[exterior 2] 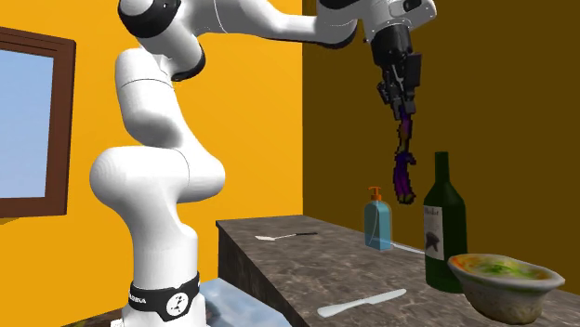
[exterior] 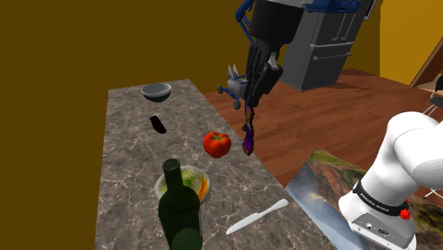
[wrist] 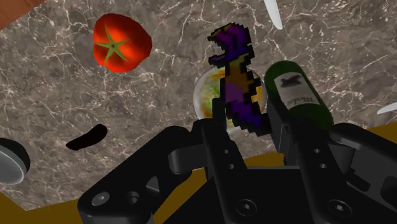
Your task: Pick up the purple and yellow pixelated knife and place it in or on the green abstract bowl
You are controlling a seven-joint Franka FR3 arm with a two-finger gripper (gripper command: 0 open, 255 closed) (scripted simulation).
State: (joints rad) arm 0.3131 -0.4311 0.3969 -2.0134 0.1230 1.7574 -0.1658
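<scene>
Gripper [exterior: 250, 101] pinches the knife [exterior: 248, 136] by its top end. The knife hangs straight below the fingers, in the air over the table's [exterior: 135, 163] stand-side long edge. Bowl [exterior: 183, 186] sits on the table beside the bottle [exterior: 179, 209].

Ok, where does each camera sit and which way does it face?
Shoulder view: beside and a little behind the white arm, whose base shows lower right, looking down the marble counter; the fingers clasp the knife.
Second exterior view: low beside the counter, facing the yellow wall; most of the arm shows.
Wrist view: rides behind the fingers, looking down past them at the counter.
All three share the knife, bowl and bottle.
</scene>
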